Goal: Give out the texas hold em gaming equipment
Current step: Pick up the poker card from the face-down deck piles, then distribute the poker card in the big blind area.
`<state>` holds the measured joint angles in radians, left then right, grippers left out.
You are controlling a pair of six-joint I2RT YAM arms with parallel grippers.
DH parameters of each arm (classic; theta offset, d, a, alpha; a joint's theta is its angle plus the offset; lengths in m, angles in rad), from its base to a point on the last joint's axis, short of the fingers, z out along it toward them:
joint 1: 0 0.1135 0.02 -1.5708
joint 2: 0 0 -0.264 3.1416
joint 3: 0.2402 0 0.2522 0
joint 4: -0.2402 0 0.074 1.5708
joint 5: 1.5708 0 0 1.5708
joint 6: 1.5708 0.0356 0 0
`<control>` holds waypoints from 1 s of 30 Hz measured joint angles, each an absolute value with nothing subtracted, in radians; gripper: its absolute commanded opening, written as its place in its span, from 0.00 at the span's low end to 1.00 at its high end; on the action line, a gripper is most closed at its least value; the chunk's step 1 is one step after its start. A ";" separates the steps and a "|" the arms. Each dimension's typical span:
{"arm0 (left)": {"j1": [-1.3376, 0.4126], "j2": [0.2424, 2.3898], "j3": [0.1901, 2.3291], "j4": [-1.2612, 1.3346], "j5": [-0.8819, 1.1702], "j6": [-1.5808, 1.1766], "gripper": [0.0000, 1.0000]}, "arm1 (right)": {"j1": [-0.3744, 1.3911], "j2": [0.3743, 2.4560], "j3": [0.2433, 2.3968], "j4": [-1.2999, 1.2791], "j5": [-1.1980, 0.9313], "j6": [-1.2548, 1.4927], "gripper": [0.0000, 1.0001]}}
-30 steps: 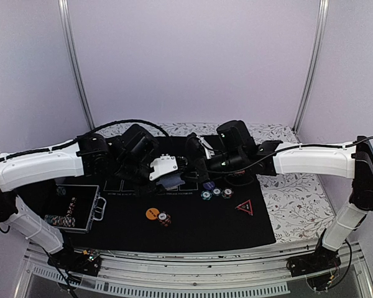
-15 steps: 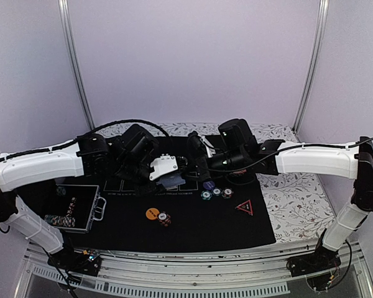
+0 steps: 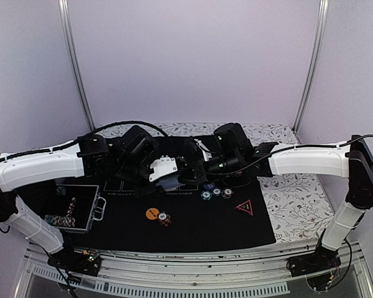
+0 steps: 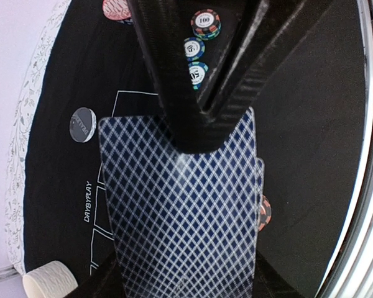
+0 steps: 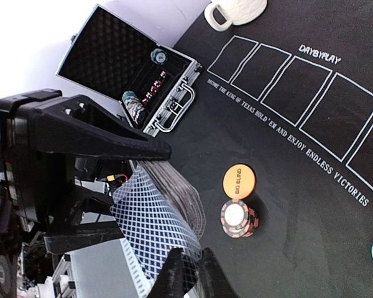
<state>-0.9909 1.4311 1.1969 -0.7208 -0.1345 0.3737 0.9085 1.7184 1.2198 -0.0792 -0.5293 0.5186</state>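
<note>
1. Left claw (image 3: 173, 179): clamped on the deck of playing cards (image 4: 180, 211), held above the black mat (image 5: 311, 205).
2. Right claw (image 5: 193, 273): jaws nearly together at the deck's corner; grip on a card cannot be told.

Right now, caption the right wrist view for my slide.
The left gripper holds the card deck above the felt, the right gripper at its edge; orange disc and chip stack beyond.
</note>
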 measured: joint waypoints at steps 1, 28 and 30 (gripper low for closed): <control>-0.991 1.431 1.197 -0.721 -0.135 0.374 0.54 | 0.908 1.718 1.220 -0.076 -0.530 0.521 0.04; -0.982 1.431 1.195 -0.707 -0.144 0.366 0.54 | 0.881 1.434 1.164 -0.215 -0.341 0.518 0.02; -0.976 1.431 1.195 -0.704 -0.144 0.363 0.54 | 0.870 1.402 1.164 -0.233 -0.318 0.516 0.02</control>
